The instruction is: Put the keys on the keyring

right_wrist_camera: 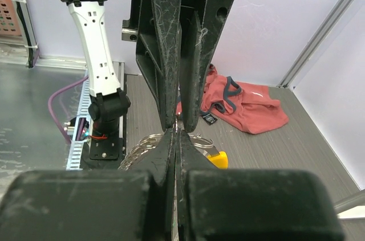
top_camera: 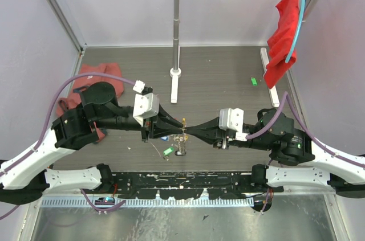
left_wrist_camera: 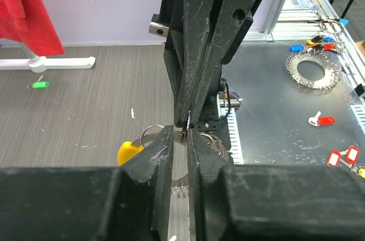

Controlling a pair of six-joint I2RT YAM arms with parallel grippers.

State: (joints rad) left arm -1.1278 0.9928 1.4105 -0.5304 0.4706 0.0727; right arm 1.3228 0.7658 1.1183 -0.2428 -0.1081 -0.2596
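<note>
1. The desk (top_camera: 228, 76) is grey and wood-grained. A metal sheet (left_wrist_camera: 274, 115) covers its near edge by my bases.
2. A white rack (top_camera: 175, 24) stands at the back, and a red cloth (top_camera: 283, 41) hangs from its right end. A pink cloth (top_camera: 94, 78) lies crumpled on the left, partly under my left arm.
3. My two arms reach in toward each other, so the claws meet tip to tip over the middle of the desk.
4. My left claw (left_wrist_camera: 181, 136) is closed down to a narrow slit. It is closing around a thin bit of the keyring's metal at its tips.
5. My right claw (right_wrist_camera: 177, 133) has its fingers pressed almost together, nose to nose with the left one. I cannot tell what, if anything, sits between them.
6. The keyring (left_wrist_camera: 150, 133) is directly under the meeting tips, with silvery loops showing on either side of my fingers. Its yellow section (left_wrist_camera: 130, 152) sticks out to one side. It does not touch the desk.
7. A second coiled loop (left_wrist_camera: 312, 70) lies flat on the metal sheet, well apart from the claws.
8. Most of the keys (left_wrist_camera: 343, 156) lie scattered on the metal sheet. Red tags are nearest, and blue and yellow tags (left_wrist_camera: 313, 40) lie beside the second coiled loop.
9. A green-tagged key (top_camera: 168, 151) lies just beside the keyring. Another green tag (top_camera: 253, 81) lies far back on the right, near the rack's foot.
</note>
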